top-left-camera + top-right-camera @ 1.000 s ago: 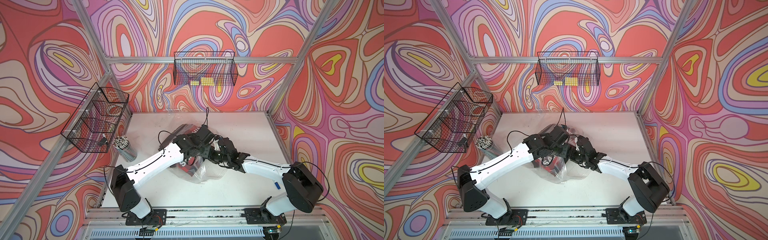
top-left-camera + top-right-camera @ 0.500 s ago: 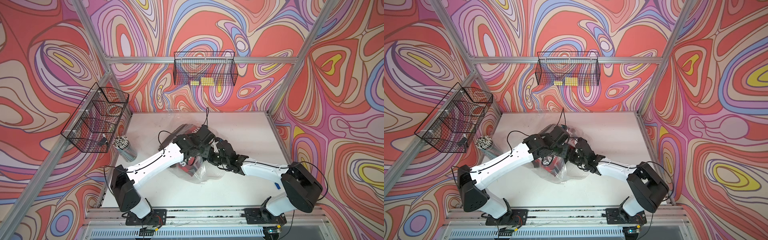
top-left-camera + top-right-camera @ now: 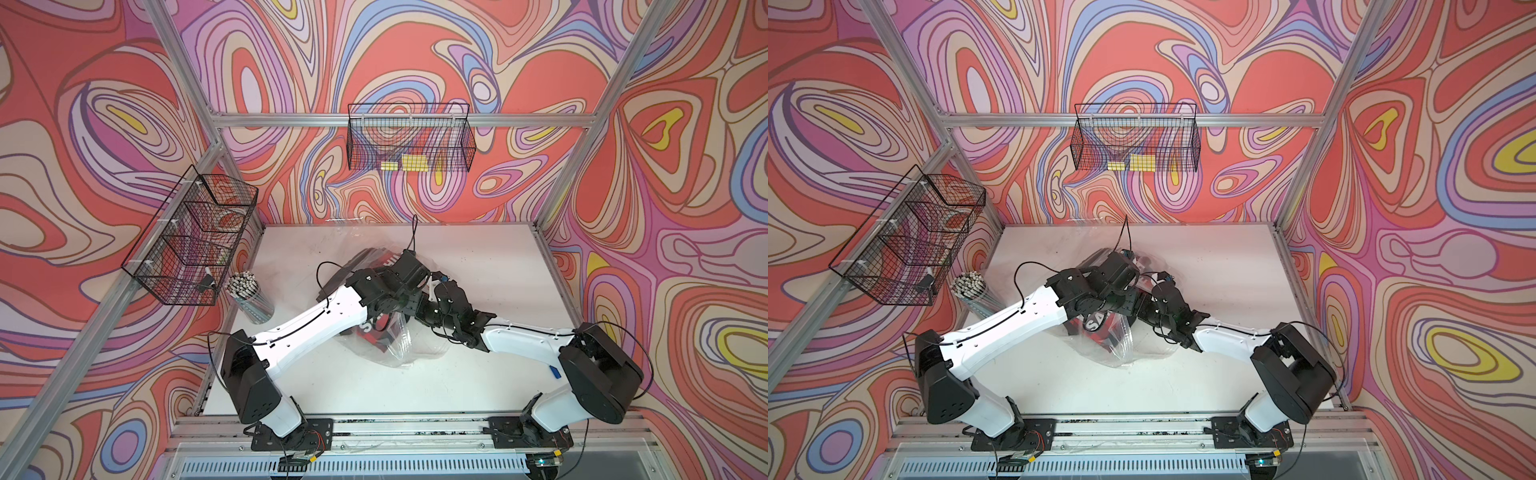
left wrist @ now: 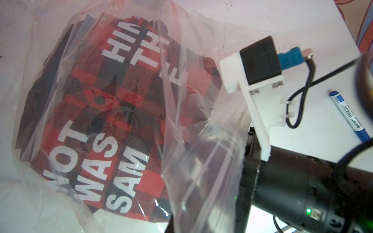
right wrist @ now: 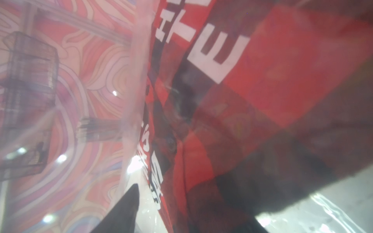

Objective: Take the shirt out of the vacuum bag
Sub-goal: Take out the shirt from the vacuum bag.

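Shirt [image 4: 96,125] lies inside bag [image 4: 201,161]; left claw [image 4: 170,227] pinches bag film, right claw [image 5: 191,201] sits inside bag, jaws spread around shirt.

White tabletop [image 3: 478,257] with faint scuffs, crinkled clear vacuum bag [image 3: 409,353] lying near its middle, red-and-black plaid shirt [image 4: 113,113] inside it, clear cup of striped sticks [image 3: 255,305] standing at its left edge, blue marker [image 4: 349,116] lying toward its right edge

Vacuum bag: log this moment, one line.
shirt: inside vacuum bag | left end effector: shut on bag | right end effector: open, inside bag
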`<act>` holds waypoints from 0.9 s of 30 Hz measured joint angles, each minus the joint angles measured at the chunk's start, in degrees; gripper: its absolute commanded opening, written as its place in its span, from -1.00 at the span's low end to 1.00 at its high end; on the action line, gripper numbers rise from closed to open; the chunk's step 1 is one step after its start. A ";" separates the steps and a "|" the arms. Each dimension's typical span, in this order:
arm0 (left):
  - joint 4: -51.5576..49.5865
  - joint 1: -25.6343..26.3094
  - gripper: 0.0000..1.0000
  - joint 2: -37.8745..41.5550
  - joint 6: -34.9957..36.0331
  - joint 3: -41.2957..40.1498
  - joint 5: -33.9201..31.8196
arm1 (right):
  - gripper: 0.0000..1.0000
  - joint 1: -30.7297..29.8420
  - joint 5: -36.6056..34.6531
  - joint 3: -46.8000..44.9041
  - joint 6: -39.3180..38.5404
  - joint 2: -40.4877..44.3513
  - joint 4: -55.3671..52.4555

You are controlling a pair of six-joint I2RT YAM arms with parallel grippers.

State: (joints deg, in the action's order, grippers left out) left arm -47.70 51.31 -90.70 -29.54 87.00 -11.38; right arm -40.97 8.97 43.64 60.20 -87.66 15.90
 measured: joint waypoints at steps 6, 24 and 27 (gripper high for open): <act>0.02 0.00 -1.00 0.00 0.00 -0.02 0.00 | 0.15 -0.09 0.37 0.24 1.90 -3.08 3.80; 0.04 0.00 -1.00 0.24 -0.04 -0.55 0.11 | 0.08 -2.78 -0.76 1.29 4.63 -11.45 17.84; 0.11 0.00 -1.00 0.33 -0.04 -0.87 0.33 | -0.09 -3.02 -0.79 1.49 4.61 -13.07 18.08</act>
State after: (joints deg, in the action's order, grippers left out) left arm -47.59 51.31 -90.37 -29.58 86.13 -11.05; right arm -43.99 8.19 45.12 64.82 -100.73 33.98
